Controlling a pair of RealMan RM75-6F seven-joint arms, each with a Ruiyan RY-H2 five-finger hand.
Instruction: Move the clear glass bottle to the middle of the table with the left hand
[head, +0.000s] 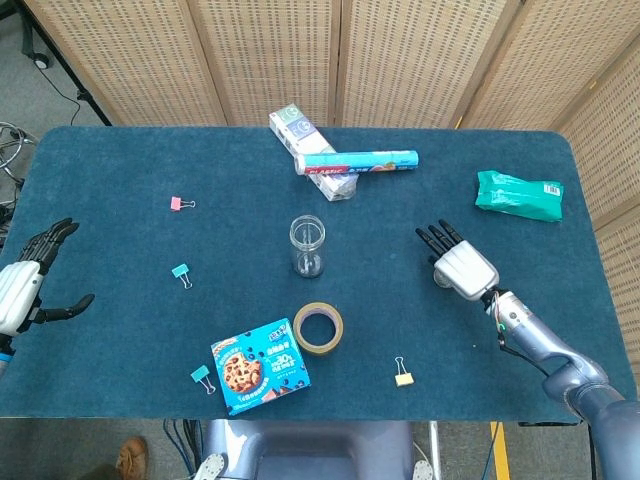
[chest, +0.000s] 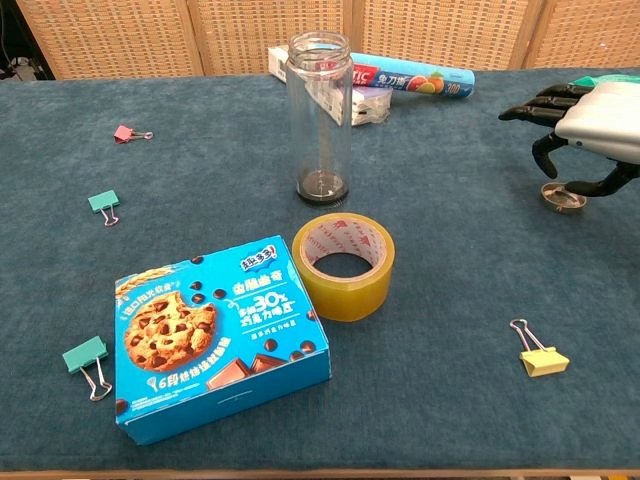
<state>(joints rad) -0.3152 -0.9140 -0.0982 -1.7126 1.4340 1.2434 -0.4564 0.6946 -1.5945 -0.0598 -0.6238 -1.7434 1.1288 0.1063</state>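
A clear glass bottle (head: 308, 246) is seen upright near the middle of the blue tabletop (head: 120, 160), untouched. The left hand (head: 28, 282) is held well apart at the edge, fingers spread, empty. The task appears essentially done.

You have bright, even light from above; shadows on the desk (head: 120, 170) are soft, both views sharp.

clear glass bottle (head: 307, 245) | teal table (head: 120, 160) | blue cookie box (chest: 215, 340) | yellow tape roll (chest: 343, 265) | green packet (head: 518, 194)
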